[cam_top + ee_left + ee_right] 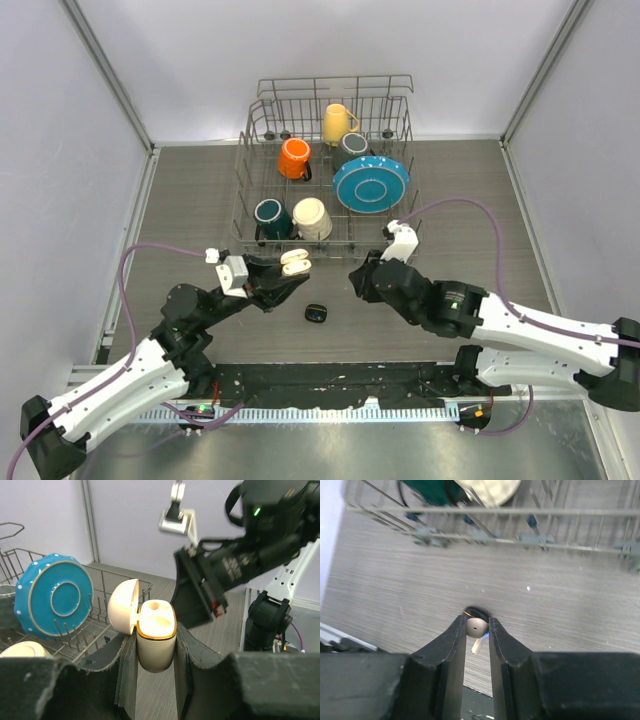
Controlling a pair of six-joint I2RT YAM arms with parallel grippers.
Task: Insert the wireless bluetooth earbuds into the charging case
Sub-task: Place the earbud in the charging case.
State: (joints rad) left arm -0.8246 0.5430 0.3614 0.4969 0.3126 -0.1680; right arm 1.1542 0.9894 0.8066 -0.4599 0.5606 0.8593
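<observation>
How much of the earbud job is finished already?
Nothing is in yet: the white case, lid open, looks empty. In hand: the left claw grips that case and the right claw pinches a white earbud. Left: seating that earbud, then the others, not in view. A black case lies on the table.

Nothing here can be read. The charging case (pixel 156 640) shows a plain cream shell with no lettering, and the blue plate (pixel 54 596) carries only a dotted rim, with no brand, number or label.
</observation>
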